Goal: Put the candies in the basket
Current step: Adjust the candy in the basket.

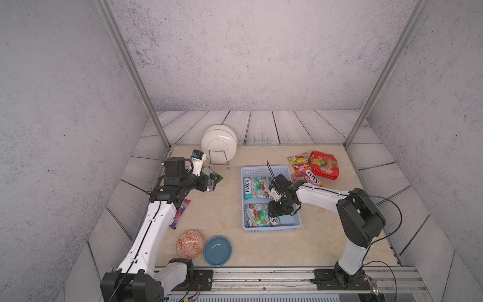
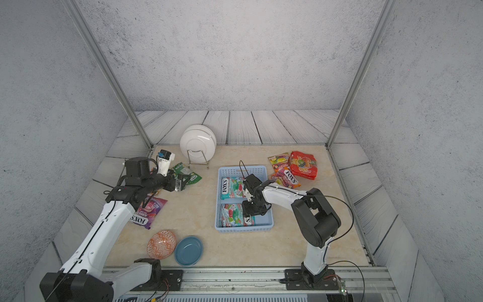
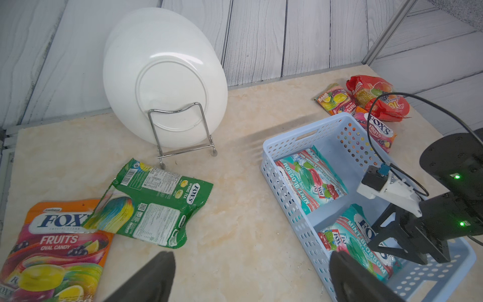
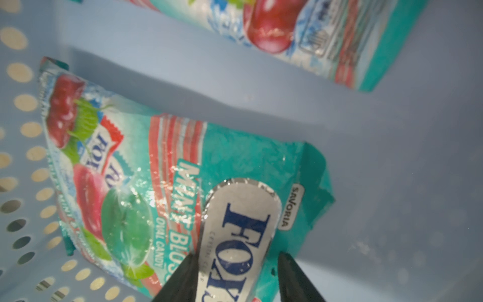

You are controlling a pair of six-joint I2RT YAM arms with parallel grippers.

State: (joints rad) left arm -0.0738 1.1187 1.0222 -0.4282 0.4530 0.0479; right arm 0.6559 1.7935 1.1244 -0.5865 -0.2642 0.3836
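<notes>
with your left fingers wide and empty, lift the half-open right fingers straight off the mint blossom bag in the basket.

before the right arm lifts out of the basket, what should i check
1. near teal bag lies inside basket: ok
2. far teal bag inside too: ok
3. right gripper free of near teal bag: cannot tell; jaws apart, straddling its logo
4. left gripper open, empty: ok
5. all candies in: not ok; green bag, purple bag and red bag lie on the table
</notes>
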